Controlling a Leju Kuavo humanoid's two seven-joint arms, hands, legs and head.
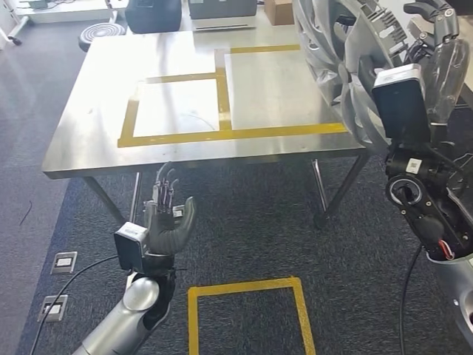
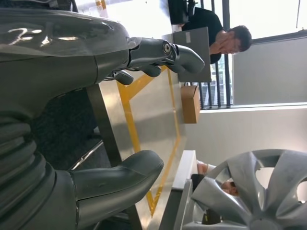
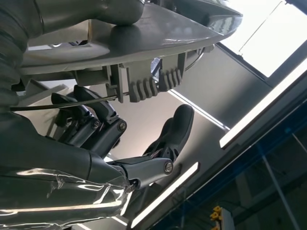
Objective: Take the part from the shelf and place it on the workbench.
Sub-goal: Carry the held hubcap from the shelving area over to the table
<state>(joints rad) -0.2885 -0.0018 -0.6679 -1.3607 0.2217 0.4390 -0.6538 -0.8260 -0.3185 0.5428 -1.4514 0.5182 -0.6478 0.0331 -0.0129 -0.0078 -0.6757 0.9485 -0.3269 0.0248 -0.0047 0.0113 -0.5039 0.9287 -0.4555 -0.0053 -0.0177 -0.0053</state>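
Observation:
The part is a large silver wheel cover (image 1: 349, 55) with curved spokes, held up at the right above the workbench's right end. My right hand (image 1: 443, 52) grips its rim; the thumb presses its face and the fingers (image 3: 108, 127) curl behind its clips (image 3: 152, 84). The wheel cover (image 2: 253, 191) also appears in the left wrist view. My left hand (image 1: 167, 222) hovers low in front of the workbench (image 1: 89, 140), fingers apart and holding nothing. The steel top carries yellow tape rectangles (image 1: 223, 133).
A yellow tape square (image 1: 245, 288) marks the dark carpet near my feet. Floor sockets (image 1: 63, 261) lie at the left. A cardboard box (image 1: 278, 10) and dark equipment stand beyond the bench. A person (image 2: 217, 33) sits behind the bench's far side.

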